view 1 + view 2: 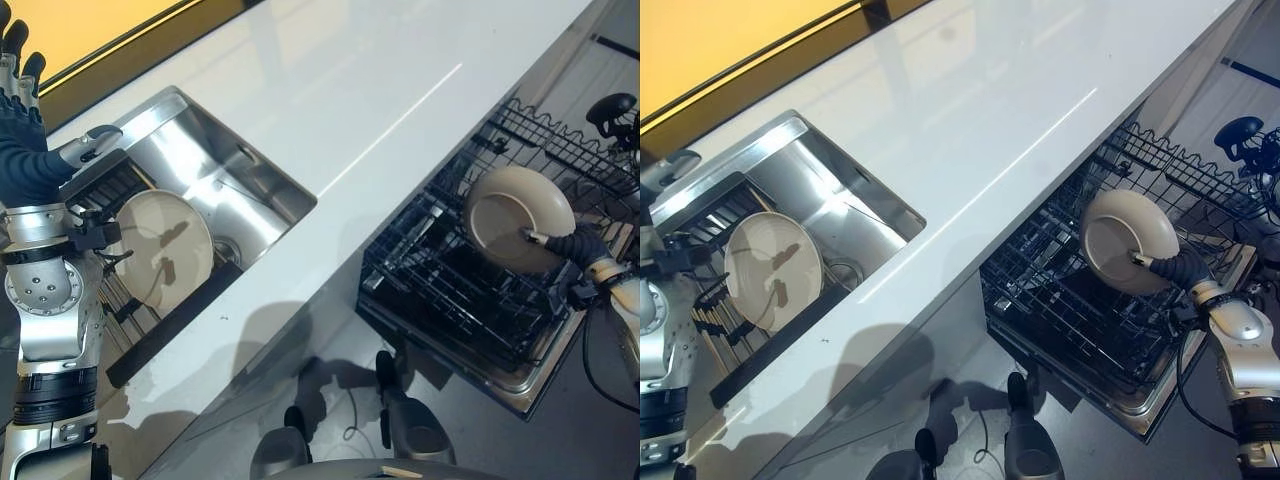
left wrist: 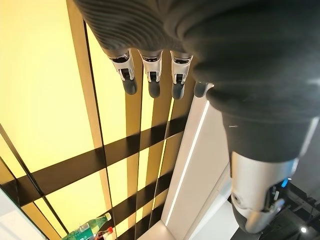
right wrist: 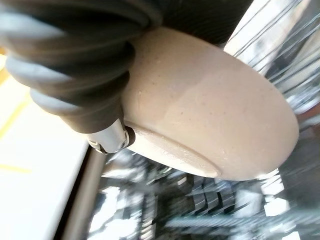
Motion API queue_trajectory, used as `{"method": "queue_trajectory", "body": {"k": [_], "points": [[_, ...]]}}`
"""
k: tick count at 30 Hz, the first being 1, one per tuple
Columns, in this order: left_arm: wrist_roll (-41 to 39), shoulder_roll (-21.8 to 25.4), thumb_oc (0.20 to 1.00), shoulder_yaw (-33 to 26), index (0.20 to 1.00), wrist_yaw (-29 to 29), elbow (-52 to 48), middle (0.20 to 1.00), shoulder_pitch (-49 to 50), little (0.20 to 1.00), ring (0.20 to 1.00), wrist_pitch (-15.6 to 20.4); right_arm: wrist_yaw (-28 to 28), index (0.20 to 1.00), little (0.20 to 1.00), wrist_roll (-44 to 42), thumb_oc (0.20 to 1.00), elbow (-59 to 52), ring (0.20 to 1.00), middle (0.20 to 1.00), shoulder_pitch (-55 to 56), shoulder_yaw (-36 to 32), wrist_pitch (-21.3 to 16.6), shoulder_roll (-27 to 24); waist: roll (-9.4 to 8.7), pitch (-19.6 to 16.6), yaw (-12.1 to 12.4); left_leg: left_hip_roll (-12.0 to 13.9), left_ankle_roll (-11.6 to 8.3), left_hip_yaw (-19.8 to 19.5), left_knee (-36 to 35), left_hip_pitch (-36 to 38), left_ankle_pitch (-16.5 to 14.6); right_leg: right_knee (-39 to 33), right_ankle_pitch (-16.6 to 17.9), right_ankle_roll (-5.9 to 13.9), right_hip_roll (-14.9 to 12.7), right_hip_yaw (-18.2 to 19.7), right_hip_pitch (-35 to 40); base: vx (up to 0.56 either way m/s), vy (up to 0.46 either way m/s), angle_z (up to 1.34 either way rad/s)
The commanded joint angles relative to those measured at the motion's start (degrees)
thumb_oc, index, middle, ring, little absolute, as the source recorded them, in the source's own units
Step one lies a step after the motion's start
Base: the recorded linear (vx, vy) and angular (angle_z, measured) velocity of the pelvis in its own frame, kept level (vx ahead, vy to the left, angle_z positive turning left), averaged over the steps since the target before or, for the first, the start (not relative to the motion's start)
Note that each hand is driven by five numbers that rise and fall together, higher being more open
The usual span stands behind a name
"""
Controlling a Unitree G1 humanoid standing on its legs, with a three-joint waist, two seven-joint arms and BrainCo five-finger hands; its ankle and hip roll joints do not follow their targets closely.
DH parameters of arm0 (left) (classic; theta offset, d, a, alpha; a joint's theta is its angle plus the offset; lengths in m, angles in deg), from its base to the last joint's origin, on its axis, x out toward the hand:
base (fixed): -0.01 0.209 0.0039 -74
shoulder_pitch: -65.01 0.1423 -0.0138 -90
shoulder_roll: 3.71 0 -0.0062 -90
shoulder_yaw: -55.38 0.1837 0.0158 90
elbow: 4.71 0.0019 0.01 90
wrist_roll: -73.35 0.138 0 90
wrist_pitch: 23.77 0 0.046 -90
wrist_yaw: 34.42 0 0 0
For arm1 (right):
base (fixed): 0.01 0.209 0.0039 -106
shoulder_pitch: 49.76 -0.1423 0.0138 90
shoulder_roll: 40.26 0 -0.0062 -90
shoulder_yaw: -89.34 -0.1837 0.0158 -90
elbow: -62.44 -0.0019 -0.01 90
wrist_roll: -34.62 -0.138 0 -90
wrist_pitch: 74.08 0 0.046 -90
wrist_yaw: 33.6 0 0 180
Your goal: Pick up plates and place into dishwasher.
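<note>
A beige plate (image 1: 518, 218) is held upright over the black wire rack (image 1: 440, 290) of the open dishwasher. My right hand (image 1: 575, 245) is shut on its right rim. In the right wrist view the plate's underside (image 3: 210, 110) sits against the hand, with the thumb (image 3: 112, 140) pressed on its edge. A second beige plate (image 1: 163, 250) leans in a dark dish rack (image 1: 100, 195) in the left part of the steel sink (image 1: 240, 190). My left hand (image 1: 25, 150) is raised above that rack, with straight fingers (image 2: 150, 75) that hold nothing.
The white countertop (image 1: 380, 90) runs between the sink and the dishwasher. The pulled-out dishwasher rack juts over the floor at the right. A yellow and dark panel (image 1: 90, 30) borders the counter's far edge.
</note>
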Motion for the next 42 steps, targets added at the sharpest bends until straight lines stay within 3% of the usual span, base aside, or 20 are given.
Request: {"method": "queue_trajectory", "body": {"k": [1,6,15,21,31,39,42], "points": [[0.0,3.3,1.000,3.8,1.000,-0.9,3.2,1.000,-0.9,1.000,1.000,2.6,-7.9,0.200,0.200,-4.0,0.200,-1.3,0.200,0.200,-1.8,2.1,-2.7,-1.3,-3.07,-7.7,1.2,4.1,-1.65,-4.0,2.1,-8.7,5.5,10.1,-14.1,4.70,-5.4,-1.5,2.6,0.09,-0.015,0.01],[-0.3,3.9,1.000,4.6,1.000,-1.4,3.9,1.000,-1.2,1.000,1.000,2.2,-12.4,0.200,0.200,-4.8,0.200,1.8,0.200,0.200,-0.7,4.8,-2.7,-2.1,-3.30,-8.1,1.7,4.3,-1.82,-4.0,2.1,-8.1,5.4,9.9,-14.3,4.72,-5.6,-2.0,3.6,0.06,-0.027,0.00],[-0.5,5.1,1.000,4.9,1.000,-1.1,3.6,1.000,-0.9,1.000,1.000,3.0,-13.5,0.200,0.200,-1.9,0.200,2.1,0.200,0.200,0.8,7.0,-1.1,-2.2,-3.31,-6.2,1.6,4.3,-1.98,-4.2,2.6,-9.0,5.8,10.0,-14.0,4.85,-5.7,-1.7,3.1,0.00,-0.007,0.01],[0.4,5.6,1.000,5.8,1.000,0.0,3.7,1.000,-2.6,1.000,1.000,2.9,-13.7,0.200,0.200,4.1,0.200,2.9,0.200,0.200,0.3,10.7,-0.2,-1.8,-3.02,-4.2,1.4,4.0,-2.04,-4.4,3.2,-10.6,6.3,10.4,-13.7,4.96,-6.0,-1.1,1.8,-0.05,-0.017,0.00],[1.0,7.6,1.000,7.6,1.000,1.8,3.1,1.000,-6.6,1.000,1.000,2.6,-14.2,0.200,0.200,13.4,0.200,8.8,0.200,0.200,-2.4,19.5,4.2,-0.9,-2.44,-0.7,1.2,3.0,-1.80,-4.9,3.3,-13.0,7.2,10.8,-13.0,4.73,-6.5,-0.5,-0.3,-0.09,-0.009,0.00],[0.4,7.8,1.000,9.8,1.000,0.7,2.9,1.000,-10.2,1.000,1.000,0.6,-25.5,0.200,0.200,15.2,0.200,17.8,0.200,0.200,-3.5,26.0,7.6,0.6,-2.70,-1.2,2.1,3.1,-1.70,-5.0,3.3,-12.6,7.3,10.5,-13.3,4.60,-6.6,-0.9,0.8,-0.01,-0.011,0.00],[0.5,7.7,1.000,10.2,1.000,0.3,2.5,1.000,-10.6,1.000,1.000,-0.1,-26.7,0.200,0.200,16.3,0.200,21.3,0.200,0.200,-2.1,27.0,7.6,1.5,-3.00,-1.8,2.6,3.3,-1.68,-5.0,3.6,-12.3,7.1,10.3,-13.5,4.53,-6.4,-1.0,1.6,0.01,-0.040,0.03]]}}
